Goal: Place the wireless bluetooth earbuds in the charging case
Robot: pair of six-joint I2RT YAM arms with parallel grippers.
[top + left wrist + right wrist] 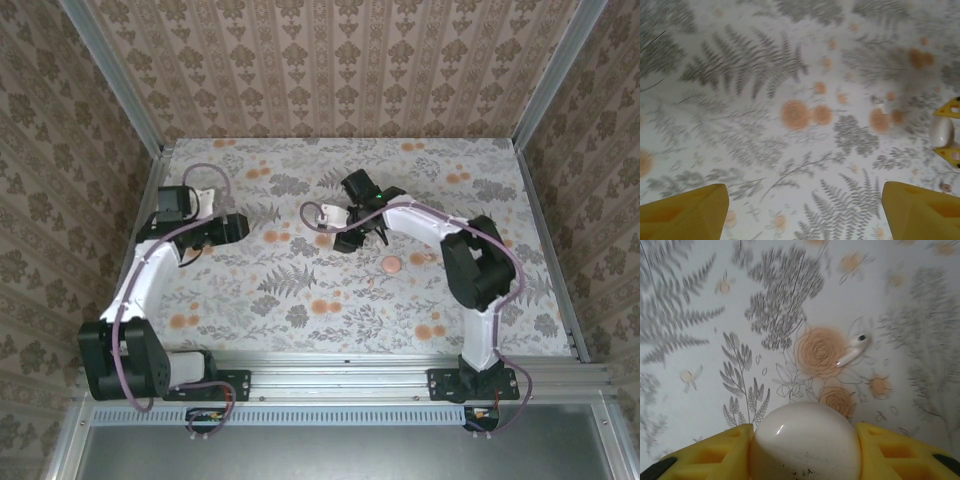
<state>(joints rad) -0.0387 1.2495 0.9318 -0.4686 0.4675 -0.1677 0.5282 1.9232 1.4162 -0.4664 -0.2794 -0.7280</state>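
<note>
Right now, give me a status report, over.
Left gripper open, empty. Right gripper clamped on white charging case. One earbud loose on table ahead of it. Pinkish disc lies off to one side.

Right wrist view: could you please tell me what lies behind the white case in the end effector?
One earbud lies on the floral cloth, at the edge of a printed orange rose. The case hides the cloth beneath itself.

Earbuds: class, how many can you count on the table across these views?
1. A white earbud lies on the flowered table beside a printed orange rose, ahead of the right claw, which grips the white charging case. A second may be hidden or too small to spot.
</note>
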